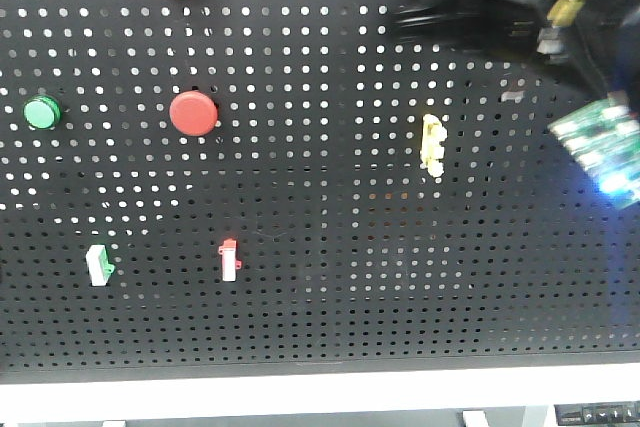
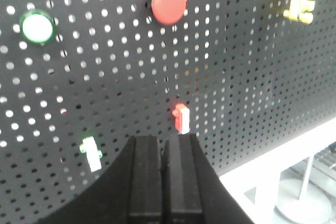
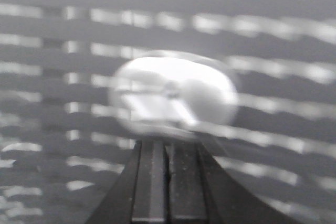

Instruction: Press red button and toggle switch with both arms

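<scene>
Jaws were closed and empty on left gripper [image 2: 164, 142] and right gripper [image 3: 167, 148] alike; red button [image 2: 168, 3] sat high on the pegboard [image 2: 236, 77]. Stiff sprung cap, likely best pushed dead centre.

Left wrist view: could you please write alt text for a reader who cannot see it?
The left gripper, jaws shut, points at a black pegboard, just below a small white switch with a red tip. Higher on the board are a round red button, a green-ringed button and a pale yellow switch.
</scene>
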`<state>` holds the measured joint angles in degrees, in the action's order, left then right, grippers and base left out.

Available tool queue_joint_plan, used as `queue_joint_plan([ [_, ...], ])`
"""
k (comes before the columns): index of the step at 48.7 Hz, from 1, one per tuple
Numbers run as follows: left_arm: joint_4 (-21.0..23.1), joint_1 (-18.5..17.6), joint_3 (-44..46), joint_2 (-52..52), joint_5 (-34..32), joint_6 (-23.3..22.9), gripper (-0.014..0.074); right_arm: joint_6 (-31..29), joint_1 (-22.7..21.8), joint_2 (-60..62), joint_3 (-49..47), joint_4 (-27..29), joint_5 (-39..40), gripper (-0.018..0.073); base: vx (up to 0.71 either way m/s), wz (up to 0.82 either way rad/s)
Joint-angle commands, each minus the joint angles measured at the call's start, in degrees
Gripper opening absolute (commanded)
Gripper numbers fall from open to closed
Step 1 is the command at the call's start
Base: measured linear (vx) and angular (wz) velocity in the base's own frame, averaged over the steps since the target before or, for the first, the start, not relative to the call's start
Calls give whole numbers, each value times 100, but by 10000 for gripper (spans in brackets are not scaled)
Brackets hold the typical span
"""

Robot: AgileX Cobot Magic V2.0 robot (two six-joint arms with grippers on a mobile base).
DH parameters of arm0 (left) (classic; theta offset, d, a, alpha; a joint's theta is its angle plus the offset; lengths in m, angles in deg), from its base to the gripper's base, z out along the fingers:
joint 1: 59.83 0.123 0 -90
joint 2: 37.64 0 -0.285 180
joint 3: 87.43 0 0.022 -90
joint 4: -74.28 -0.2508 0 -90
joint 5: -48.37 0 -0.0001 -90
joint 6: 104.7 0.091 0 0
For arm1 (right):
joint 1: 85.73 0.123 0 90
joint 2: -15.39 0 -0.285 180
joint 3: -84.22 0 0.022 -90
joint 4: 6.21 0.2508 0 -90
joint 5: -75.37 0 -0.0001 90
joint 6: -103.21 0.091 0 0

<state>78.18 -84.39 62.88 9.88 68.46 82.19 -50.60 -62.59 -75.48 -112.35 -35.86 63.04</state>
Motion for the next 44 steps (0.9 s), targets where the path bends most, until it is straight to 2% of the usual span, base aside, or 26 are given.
queue_joint_plan([
  [1, 31, -14, 137, -21, -418, -47, 2, 32, -153, 255, -203, -119, 309, -3, 0, 0],
  [8, 31, -14, 137, -21, -428, -47, 2, -29, -153, 311, -197, -119, 78, -3, 0, 0],
  [14, 16, -14, 137, -27, -345, -47, 2, -28, -153, 383, -165, -99, -430, -3, 0, 0],
  [21, -39, -14, 97, -27, -168, -29, 2, -278, -153, 654, 280, -137, -629, -3, 0, 0],
  [32, -144, -14, -565, -67, -263, -29, 2, -486, -153, 1770, 2394, -137, 207, -3, 0, 0],
  [40, -120, -14, -1525, -509, -939, -48, 2, -486, -153, 3035, 4373, -176, 1140, -3, 0, 0],
  [44, -108, -14, -2002, -874, -1044, -52, 2, -479, -153, 3707, 5251, -160, 1233, -3, 0, 0],
])
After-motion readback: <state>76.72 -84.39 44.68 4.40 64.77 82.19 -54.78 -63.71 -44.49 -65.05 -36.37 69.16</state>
